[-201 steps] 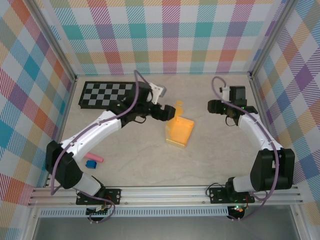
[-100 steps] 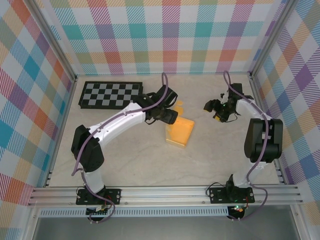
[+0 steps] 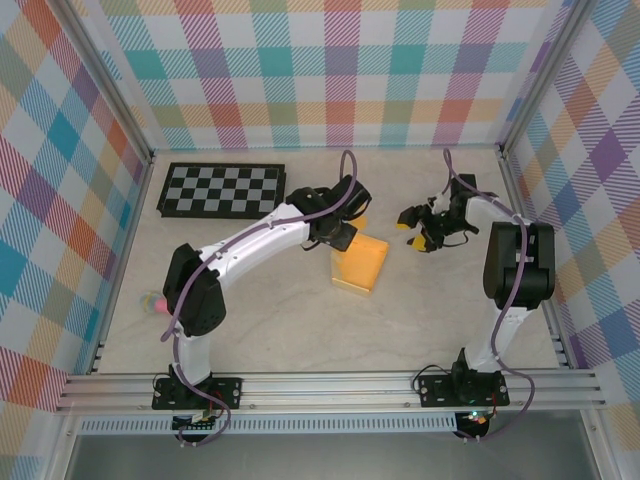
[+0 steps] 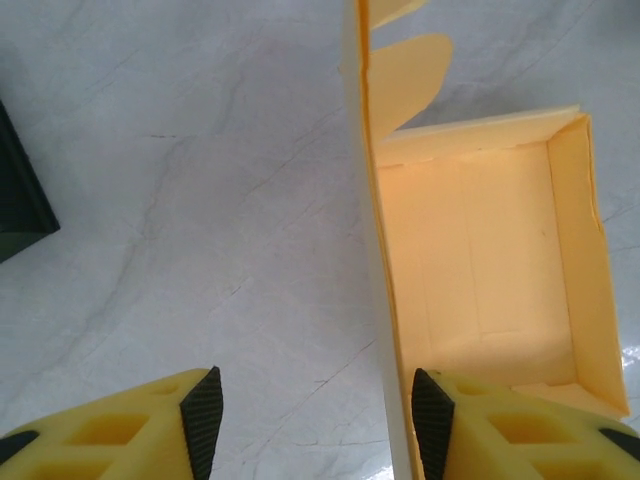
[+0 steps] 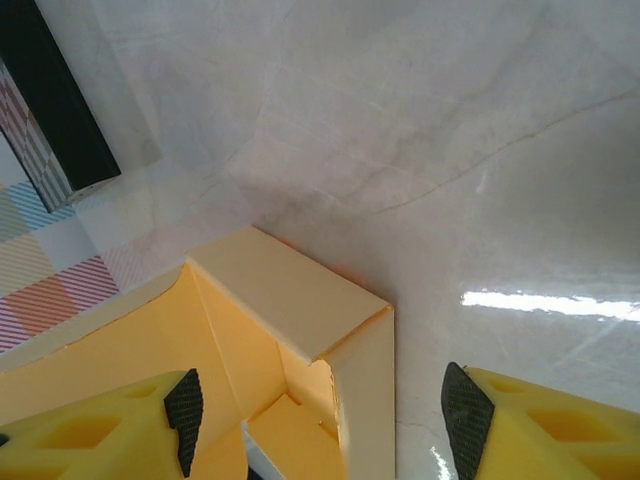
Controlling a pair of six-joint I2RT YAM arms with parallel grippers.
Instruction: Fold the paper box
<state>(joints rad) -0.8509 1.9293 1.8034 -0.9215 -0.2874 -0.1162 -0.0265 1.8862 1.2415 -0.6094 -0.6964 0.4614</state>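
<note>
Tally of the tabletop [image 3: 300,330]
One paper box [image 3: 364,264]; one checkerboard [image 3: 220,190]; two arms, left arm [image 3: 250,238] and right arm [image 3: 520,262]; two grippers, left gripper [image 3: 346,233] and right gripper [image 3: 412,234]; four yellow fingers [image 4: 100,440], two apiece; small pink and blue bits [image 3: 152,300] behind the left arm, too hidden to count.

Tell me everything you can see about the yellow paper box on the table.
The paper box is yellow-orange thin card, half folded into a shallow open tray lying on the pale table, to the right of the checkerboard in the top view. Its inside is empty and shows faint creases. One long side wall stands upright, with rounded tabs at its far end. The left pincer straddles that wall with its jaws open. The wall is close to one pad, but contact is unclear.
</note>
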